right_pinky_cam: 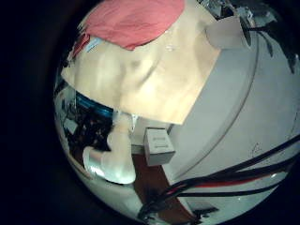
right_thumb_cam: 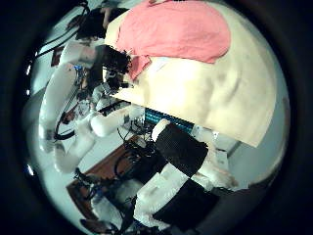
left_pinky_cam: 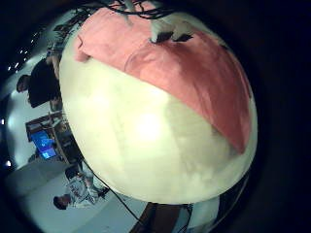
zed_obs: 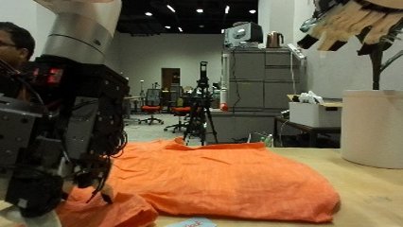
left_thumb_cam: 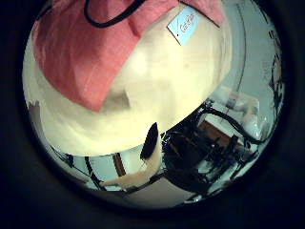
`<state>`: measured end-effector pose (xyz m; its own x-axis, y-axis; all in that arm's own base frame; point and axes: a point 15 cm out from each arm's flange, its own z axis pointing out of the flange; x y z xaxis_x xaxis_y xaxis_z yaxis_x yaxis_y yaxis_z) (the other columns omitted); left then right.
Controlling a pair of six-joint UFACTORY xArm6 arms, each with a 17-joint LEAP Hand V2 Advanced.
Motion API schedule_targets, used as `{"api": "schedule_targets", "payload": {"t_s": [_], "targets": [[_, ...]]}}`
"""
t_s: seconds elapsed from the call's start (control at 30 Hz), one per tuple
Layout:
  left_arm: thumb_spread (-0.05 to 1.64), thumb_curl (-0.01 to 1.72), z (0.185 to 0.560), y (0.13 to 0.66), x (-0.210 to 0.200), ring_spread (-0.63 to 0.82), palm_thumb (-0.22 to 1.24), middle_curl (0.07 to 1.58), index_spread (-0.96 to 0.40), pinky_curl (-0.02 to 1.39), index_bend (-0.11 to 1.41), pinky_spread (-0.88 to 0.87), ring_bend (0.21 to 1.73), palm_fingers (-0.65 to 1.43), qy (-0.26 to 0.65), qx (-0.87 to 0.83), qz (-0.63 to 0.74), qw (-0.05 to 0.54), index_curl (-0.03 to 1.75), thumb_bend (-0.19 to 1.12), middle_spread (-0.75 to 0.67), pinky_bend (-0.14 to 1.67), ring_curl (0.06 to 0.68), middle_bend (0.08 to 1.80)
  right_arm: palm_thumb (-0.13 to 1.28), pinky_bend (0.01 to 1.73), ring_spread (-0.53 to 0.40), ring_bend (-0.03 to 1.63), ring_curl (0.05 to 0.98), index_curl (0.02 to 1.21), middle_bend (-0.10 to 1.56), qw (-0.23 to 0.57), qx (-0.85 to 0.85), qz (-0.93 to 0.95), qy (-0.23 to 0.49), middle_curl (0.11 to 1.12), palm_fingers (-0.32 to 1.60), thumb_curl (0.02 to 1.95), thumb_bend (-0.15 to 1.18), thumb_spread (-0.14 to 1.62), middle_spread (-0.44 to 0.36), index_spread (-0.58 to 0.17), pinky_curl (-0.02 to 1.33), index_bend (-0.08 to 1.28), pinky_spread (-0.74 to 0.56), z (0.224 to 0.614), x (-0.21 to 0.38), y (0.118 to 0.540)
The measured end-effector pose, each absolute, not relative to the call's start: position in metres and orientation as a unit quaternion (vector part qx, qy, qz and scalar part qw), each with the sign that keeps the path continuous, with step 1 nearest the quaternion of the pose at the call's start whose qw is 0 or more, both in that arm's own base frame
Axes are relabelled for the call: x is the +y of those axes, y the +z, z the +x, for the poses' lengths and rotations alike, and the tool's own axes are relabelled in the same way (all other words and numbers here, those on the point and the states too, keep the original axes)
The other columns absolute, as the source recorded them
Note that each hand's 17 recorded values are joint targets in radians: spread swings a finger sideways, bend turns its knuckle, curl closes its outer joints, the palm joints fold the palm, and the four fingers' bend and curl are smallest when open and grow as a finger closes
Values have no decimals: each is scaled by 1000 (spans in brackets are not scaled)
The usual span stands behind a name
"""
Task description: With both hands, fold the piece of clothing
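Observation:
An orange cloth (zed_obs: 227, 175) lies spread on the light wooden table (zed_obs: 372, 194). My left hand (zed_obs: 63, 142) stands low over the cloth's near edge, its fingers (zed_obs: 103, 182) curled down onto a bunched corner of it. The right thumb side palm view shows that hand (right_thumb_cam: 115, 64) at the cloth's edge (right_thumb_cam: 181, 29). The cloth fills part of the left little finger side palm view (left_pinky_cam: 185, 73) and the left thumb side palm view (left_thumb_cam: 81, 52). My right hand (zed_obs: 359, 24) hangs high above the table, fingers relaxed, holding nothing. The cloth shows far off in the right little finger side palm view (right_pinky_cam: 136, 21).
A small paper label (left_thumb_cam: 184, 24) lies on the table by the cloth. A small box (right_pinky_cam: 159, 145) sits below the table's edge.

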<state>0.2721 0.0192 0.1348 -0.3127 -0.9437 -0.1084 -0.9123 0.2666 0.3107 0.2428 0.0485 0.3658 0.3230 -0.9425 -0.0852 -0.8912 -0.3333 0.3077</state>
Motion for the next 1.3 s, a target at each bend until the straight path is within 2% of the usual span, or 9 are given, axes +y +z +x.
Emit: {"api": "schedule_targets", "payload": {"t_s": [0.23,0.47,0.6,0.63,0.73,0.87,0.97,1.17,1.3], "targets": [[916,321,272,129,24,482,286,333,75,303,153,453,430,75,-174,-787,590,46,275,-24,222,307,212,248,461,190,263,199,229,397,183,115,-569,806,-117,295,349,206,2,1366,147,-230,238,199,406,241,41,366],[924,326,272,126,25,344,343,366,84,300,159,313,464,216,-194,-784,589,38,279,-23,75,277,223,331,497,190,263,199,232,396,183,119,-570,805,-115,294,342,211,-6,1382,148,-227,240,199,403,239,38,367],[927,333,273,128,20,178,398,414,46,283,182,175,469,406,-203,-783,586,37,302,-16,-73,225,218,476,491,189,262,196,230,395,186,118,-568,806,-114,295,339,206,-9,1389,150,-228,243,199,399,239,37,367],[933,335,274,128,18,94,415,444,13,287,181,107,495,547,-204,-784,585,36,305,-13,-128,246,223,560,488,189,262,196,230,395,186,118,-567,807,-114,295,339,205,-11,1388,151,-228,243,199,399,239,37,367],[948,344,276,131,16,-116,484,488,-74,289,177,-91,583,776,-206,-784,585,35,312,-1,-248,308,236,677,485,189,262,194,228,396,187,118,-567,807,-114,296,338,203,-9,1388,152,-228,244,200,398,238,37,367],[985,385,279,136,16,-355,644,574,-197,347,188,-376,755,1032,-206,-783,586,34,337,32,-366,481,312,786,483,187,261,196,225,396,187,119,-567,807,-115,297,337,202,-9,1389,153,-228,244,200,398,239,37,367],[996,419,280,142,16,-445,701,626,-277,388,207,-513,847,1074,-209,-781,587,36,368,26,-424,568,366,811,483,187,261,196,224,396,187,119,-567,807,-115,298,337,201,-9,1389,154,-228,243,200,398,238,36,366],[1027,486,281,153,17,-506,783,719,-406,461,307,-665,995,1077,-208,-781,588,34,473,17,-492,715,450,819,483,197,258,216,226,393,187,122,-566,807,-117,299,369,201,-8,1389,155,-219,244,189,389,239,37,364],[1040,518,282,164,15,-512,784,780,-469,501,348,-710,1060,1051,-208,-780,589,35,551,-9,-523,784,488,826,518,237,230,319,249,368,186,129,-565,806,-125,295,447,209,2,1383,134,-211,253,166,343,245,38,353]]}}
